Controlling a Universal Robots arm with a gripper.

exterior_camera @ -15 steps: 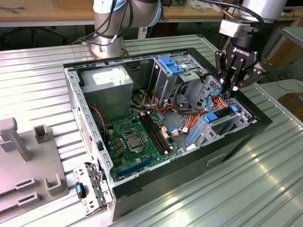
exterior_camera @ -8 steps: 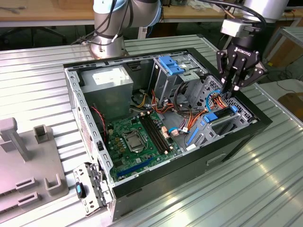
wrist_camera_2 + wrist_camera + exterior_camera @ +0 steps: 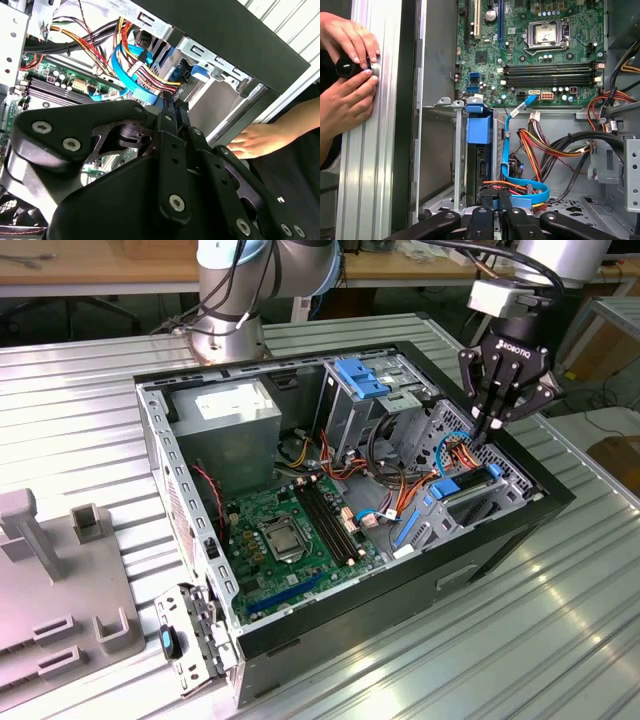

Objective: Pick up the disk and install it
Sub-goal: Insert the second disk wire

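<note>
Black linkages of my gripper [image 3: 492,212] fill the foreground — fingers closed on the cables — with the disk [image 3: 479,150] dead ahead at twelve o'clock, standing on edge in its metal bay [image 3: 457,150], long axis running straight away from me.

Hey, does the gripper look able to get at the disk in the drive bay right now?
Probably not: the gripper hangs right above the disk standing in the cage, but its fingers are closed on the cables beside it.
</note>
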